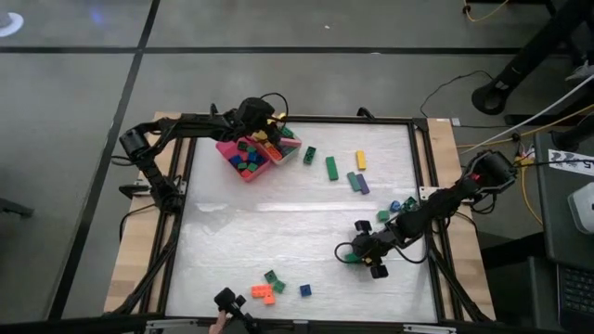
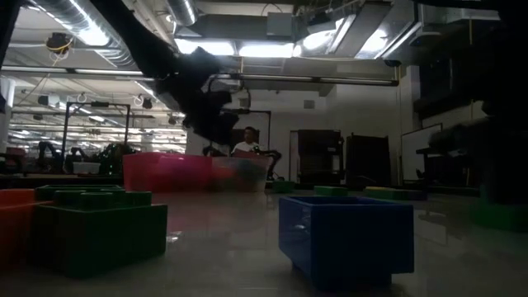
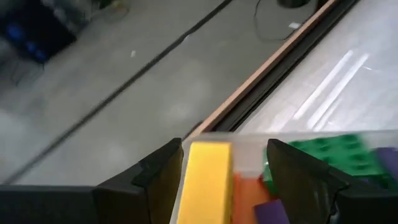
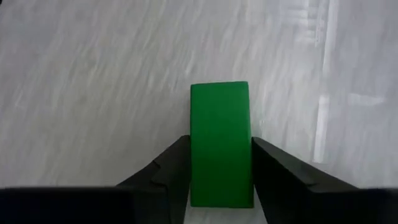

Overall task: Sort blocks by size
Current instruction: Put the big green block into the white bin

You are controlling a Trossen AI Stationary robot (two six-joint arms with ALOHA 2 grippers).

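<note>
Right gripper [image 1: 357,252] low over the white table [image 1: 278,232], toward five o'clock on the mat. Jaws closing on a green brick [image 4: 220,143], one finger [image 4: 165,171] along each long side, apparently touching; grip probably not yet firm. Brick lying flat, long axis running straight out from the wrist, far end pointing away from the gripper.

To do well: finish the squeeze square on the long sides, centred, before lifting. Lift straight up, no dragging. Keep clear of the small cluster of loose bricks [image 1: 394,209] at one o'clock from the gripper.

Left gripper [image 1: 263,128] over the trays near eleven o'clock. Jaws part open, straddling a yellow bar [image 3: 204,180] that appears to lie in the clear tray [image 3: 292,146]; not pinching it as far as can be told. Bar's long axis in line with the fingers.

Pink tray [image 1: 243,158] beside it, filled with short bricks. Long bars [image 1: 331,168] lined up loose near twelve to one o'clock. Another little group [image 1: 269,288] at six o'clock.
</note>
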